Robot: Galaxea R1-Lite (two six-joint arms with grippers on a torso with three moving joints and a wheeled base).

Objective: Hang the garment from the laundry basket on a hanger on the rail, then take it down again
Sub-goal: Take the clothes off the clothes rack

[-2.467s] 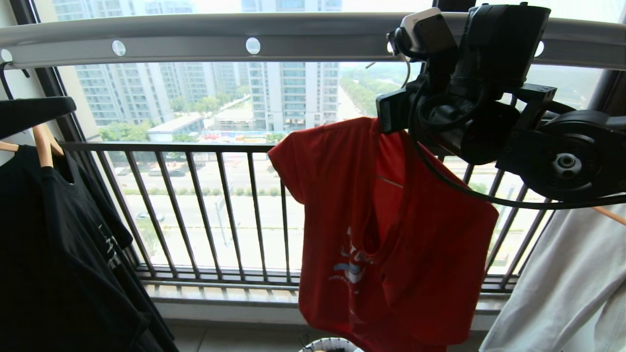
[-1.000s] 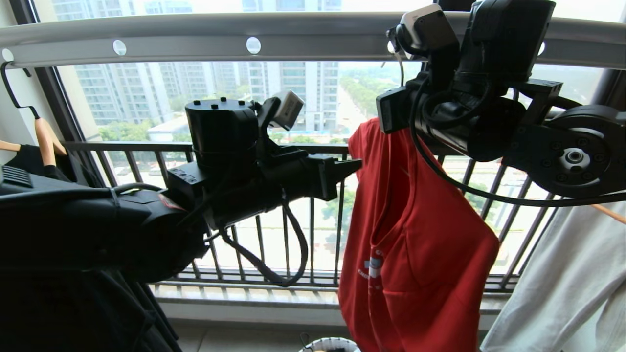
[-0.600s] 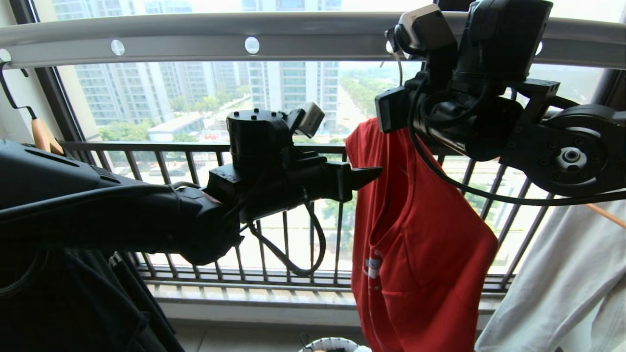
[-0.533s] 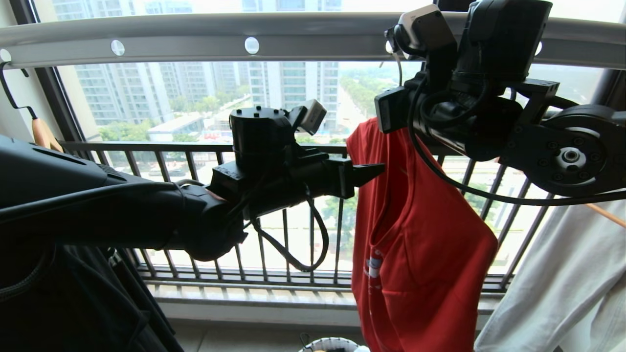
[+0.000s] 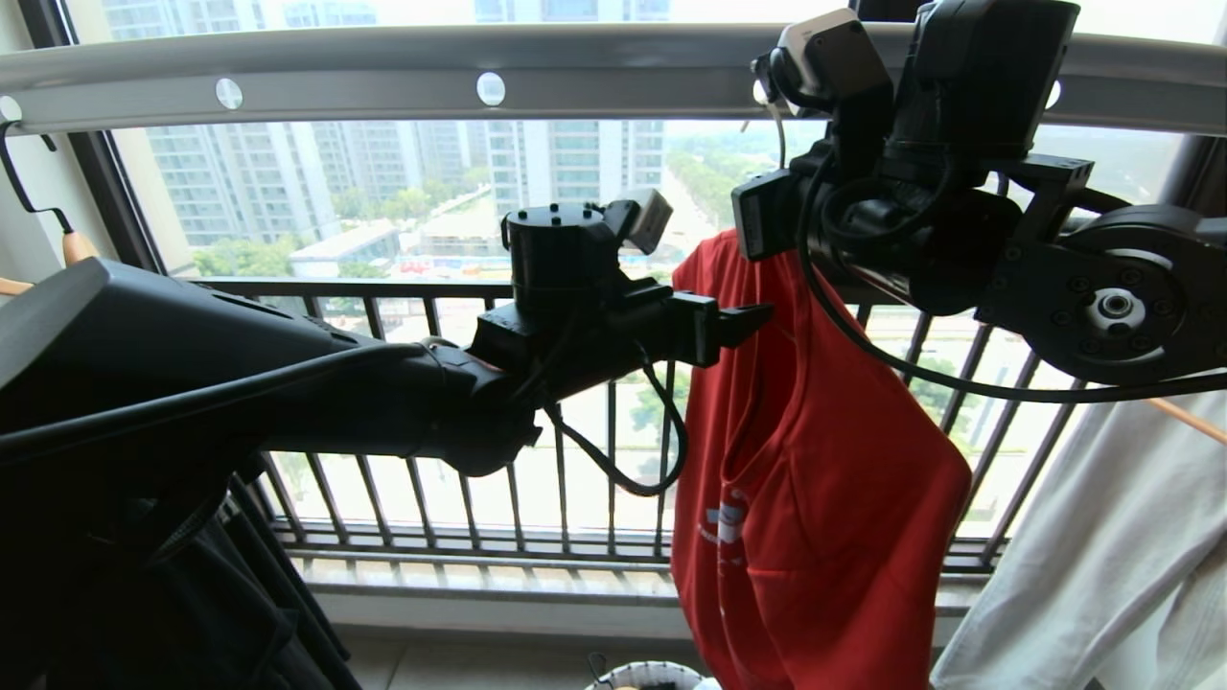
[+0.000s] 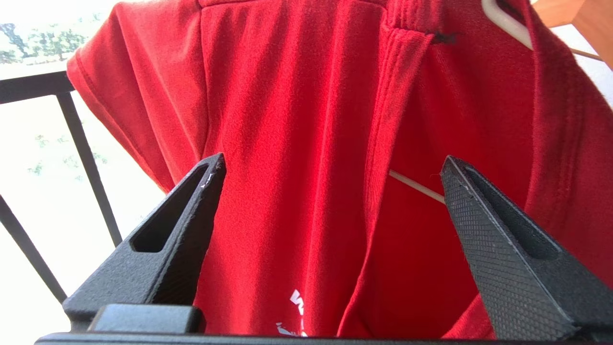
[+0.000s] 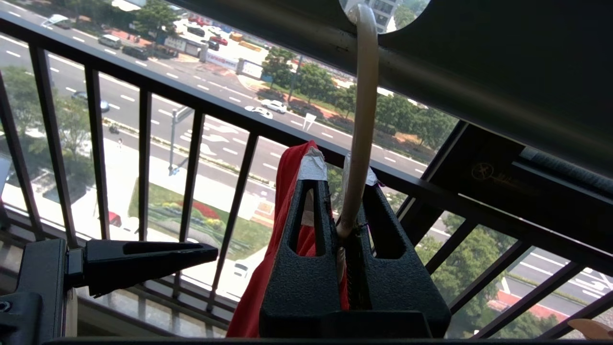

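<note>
The red garment [image 5: 824, 460] hangs on the white wire hanger [image 6: 414, 186] below the grey rail [image 5: 383, 77]. In the right wrist view the hanger's hook [image 7: 362, 110] goes up through a round hole in the rail [image 7: 479, 57]. My right gripper [image 7: 340, 163] is shut on the hook's neck just above the shirt collar. My left gripper [image 6: 333, 160] reaches in from the left and stands open. Its fingertips [image 5: 752, 314] are level with the shirt's upper chest [image 6: 297, 143], with cloth before them and nothing between them. The laundry basket [image 5: 647, 676] peeks in at the bottom edge.
A dark barred window railing [image 5: 431, 422] runs behind everything. A black shirt [image 5: 249, 613] hangs at the left, partly behind my left arm, on a wooden hanger [image 5: 77, 251]. A white garment [image 5: 1102, 575] hangs at the right.
My left arm has come in from the left and stretched towards the red shirt, its jaws opening wide. The shirt has turned edge-on and narrower. The right gripper has kept still.
</note>
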